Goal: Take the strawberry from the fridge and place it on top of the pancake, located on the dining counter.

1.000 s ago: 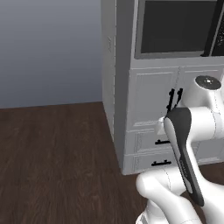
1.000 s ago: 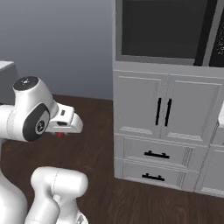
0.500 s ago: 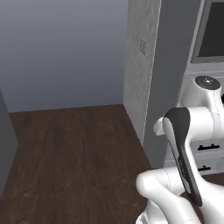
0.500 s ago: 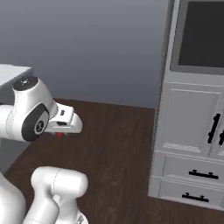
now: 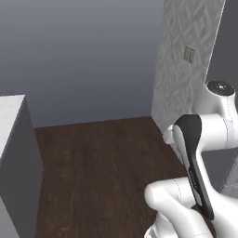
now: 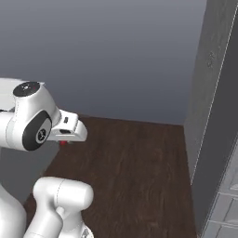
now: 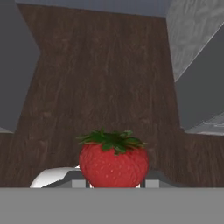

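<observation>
Strawberry point(image 7: 113, 159) pinched between closed gripper point(image 7: 114, 183) jaws, carried above dark floor point(image 5: 102, 162); counter corner point(image 5: 11, 121) off to left, pancake unseen.

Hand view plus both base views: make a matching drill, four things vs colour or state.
Things:
1. strawberry
2. floor
3. gripper
4. counter

Colour or state:
A. dark brown wood planks
B. white marbled top, grey side, at the left edge of the left base view
C. red with green leaves, held between the fingertips
D. shut on the fruit, carried above the floor

Pairs: 1-C, 2-A, 3-D, 4-B
</observation>
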Robot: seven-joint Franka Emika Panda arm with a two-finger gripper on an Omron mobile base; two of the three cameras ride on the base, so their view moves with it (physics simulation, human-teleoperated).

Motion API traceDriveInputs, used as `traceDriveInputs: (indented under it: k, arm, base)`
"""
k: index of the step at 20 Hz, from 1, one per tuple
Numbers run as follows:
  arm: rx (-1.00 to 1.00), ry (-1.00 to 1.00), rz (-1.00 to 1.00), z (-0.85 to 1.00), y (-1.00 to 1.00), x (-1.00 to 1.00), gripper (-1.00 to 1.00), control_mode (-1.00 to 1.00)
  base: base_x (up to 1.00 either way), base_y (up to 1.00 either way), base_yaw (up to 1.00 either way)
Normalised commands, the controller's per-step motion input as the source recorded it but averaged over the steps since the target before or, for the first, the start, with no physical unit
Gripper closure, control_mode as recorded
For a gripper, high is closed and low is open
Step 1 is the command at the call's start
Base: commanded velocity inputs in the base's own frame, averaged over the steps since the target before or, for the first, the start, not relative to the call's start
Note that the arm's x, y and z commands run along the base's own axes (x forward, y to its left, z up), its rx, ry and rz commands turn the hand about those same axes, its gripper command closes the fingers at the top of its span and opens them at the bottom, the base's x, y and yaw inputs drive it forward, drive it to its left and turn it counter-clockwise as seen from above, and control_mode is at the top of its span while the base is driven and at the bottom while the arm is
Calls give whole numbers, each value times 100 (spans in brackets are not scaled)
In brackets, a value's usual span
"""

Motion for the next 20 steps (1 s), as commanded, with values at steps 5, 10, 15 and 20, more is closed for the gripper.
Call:
traceDriveInputs:
  k: [5,10,15,20]
  arm:
    - [0,0,0,0,0,0,100,100]
    - [0,0,0,0,0,0,100,100]
    - [0,0,0,0,0,0,100,100]
    - [0,0,0,0,0,0,100,100]
  base:
    - [100,95,-12]
    - [100,88,-6]
    - [100,50,0]
    - [100,19,1]
